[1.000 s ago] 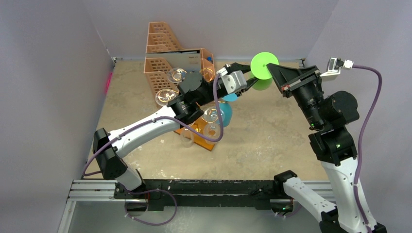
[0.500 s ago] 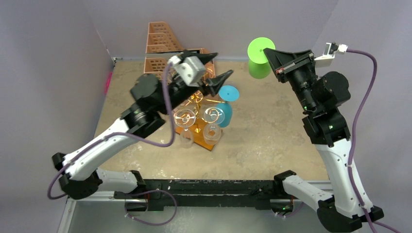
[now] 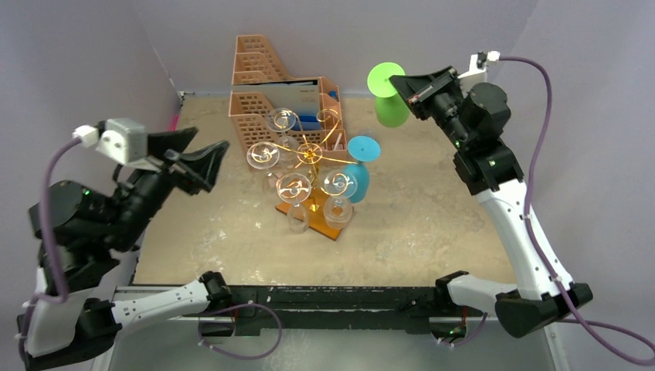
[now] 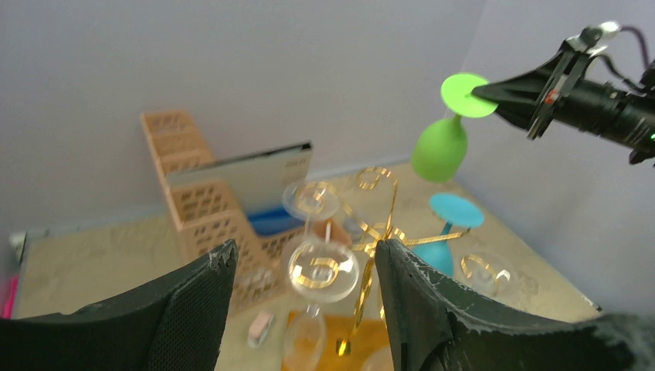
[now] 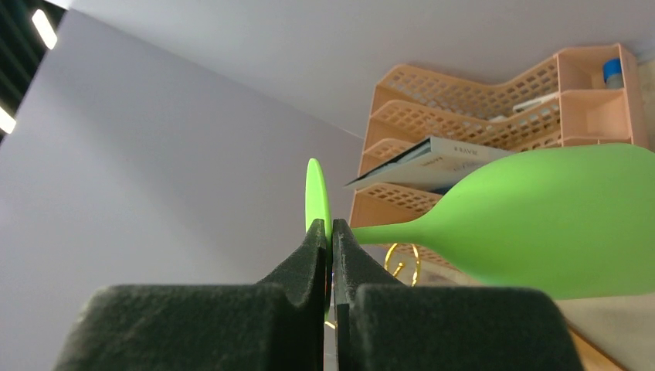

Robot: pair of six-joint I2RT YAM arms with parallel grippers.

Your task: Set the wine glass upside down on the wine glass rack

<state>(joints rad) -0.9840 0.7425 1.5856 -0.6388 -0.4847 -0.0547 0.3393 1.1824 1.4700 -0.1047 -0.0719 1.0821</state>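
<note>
Top: right gripper (image 3: 400, 80) clamps the green glass (image 3: 391, 110) by its foot near the back-right corner, well apart from the rack (image 3: 310, 153) mid-table; left gripper (image 3: 212, 137) gapes empty over the left edge. Left wrist: rack ahead, framed by spread jaws. Right wrist: jaws pinch the foot's rim.

Four clear wine glasses (image 3: 293, 185), one blue glass (image 3: 359, 182), one green glass (image 3: 391, 110), one gold wire rack (image 3: 311, 153), one peach perforated organizer (image 3: 255, 69).

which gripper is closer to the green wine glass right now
Right. The right gripper is shut on the foot of the green wine glass; the left gripper hangs open by the table's left edge, with the wine glass rack between.
</note>
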